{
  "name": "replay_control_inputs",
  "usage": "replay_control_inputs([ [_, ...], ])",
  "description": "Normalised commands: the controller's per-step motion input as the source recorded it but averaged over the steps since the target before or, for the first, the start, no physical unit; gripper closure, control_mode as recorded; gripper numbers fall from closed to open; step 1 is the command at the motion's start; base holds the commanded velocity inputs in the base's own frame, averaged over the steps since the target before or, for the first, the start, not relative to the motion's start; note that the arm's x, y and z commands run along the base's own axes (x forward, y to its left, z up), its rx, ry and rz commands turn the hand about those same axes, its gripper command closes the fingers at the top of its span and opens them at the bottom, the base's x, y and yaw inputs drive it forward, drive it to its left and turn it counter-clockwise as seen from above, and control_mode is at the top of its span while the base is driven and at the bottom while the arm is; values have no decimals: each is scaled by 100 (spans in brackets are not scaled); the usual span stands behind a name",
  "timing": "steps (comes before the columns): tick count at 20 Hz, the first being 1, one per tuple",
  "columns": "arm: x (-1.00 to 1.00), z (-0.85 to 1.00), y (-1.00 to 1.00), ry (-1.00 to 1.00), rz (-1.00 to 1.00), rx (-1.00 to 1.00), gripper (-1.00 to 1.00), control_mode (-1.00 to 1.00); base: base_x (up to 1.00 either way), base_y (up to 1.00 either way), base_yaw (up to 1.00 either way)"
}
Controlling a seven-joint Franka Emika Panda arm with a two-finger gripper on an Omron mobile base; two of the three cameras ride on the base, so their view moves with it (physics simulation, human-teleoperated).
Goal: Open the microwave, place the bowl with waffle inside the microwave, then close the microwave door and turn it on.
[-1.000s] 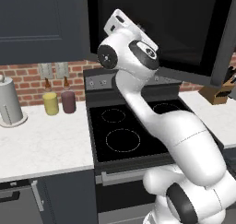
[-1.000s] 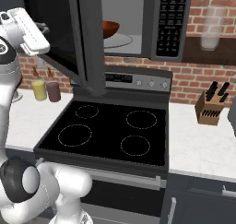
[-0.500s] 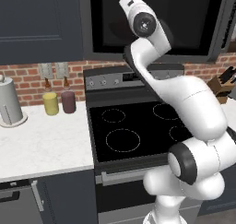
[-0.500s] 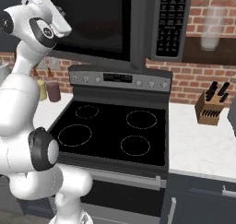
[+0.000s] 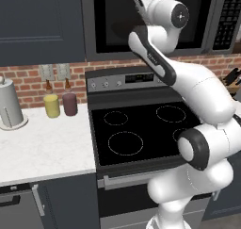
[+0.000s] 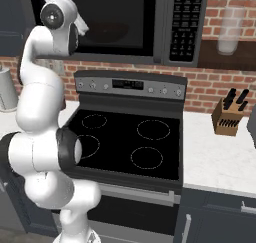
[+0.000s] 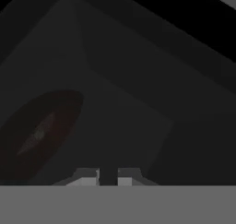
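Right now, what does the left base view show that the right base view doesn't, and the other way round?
Left base view alone: two jars on the counter beside the stove, yellow and dark purple. Right base view alone: the whole of the knife block on the right-hand counter and a pale glass on a shelf above it. Both: the microwave door shut, the stove below, and the arm raised against the door's window.

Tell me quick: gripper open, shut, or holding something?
Gripper: cannot be told; its fingertips sit close together against the microwave door, with nothing visibly held.
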Motion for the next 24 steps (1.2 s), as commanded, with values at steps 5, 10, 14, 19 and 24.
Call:
replay_control_inputs([
  [5,99,-24,0,1,18,2,100,-100,0,0,0],
  [10,32,-45,-1,-1,2,0,100,-100,0,0,0],
  [14,-77,-43,-34,4,0,0,100,-100,0,0,0],
  [19,-100,-17,-69,-4,-1,4,100,-100,0,0,0],
  [24,-100,0,-84,-5,0,14,100,-100,0,0,0],
])
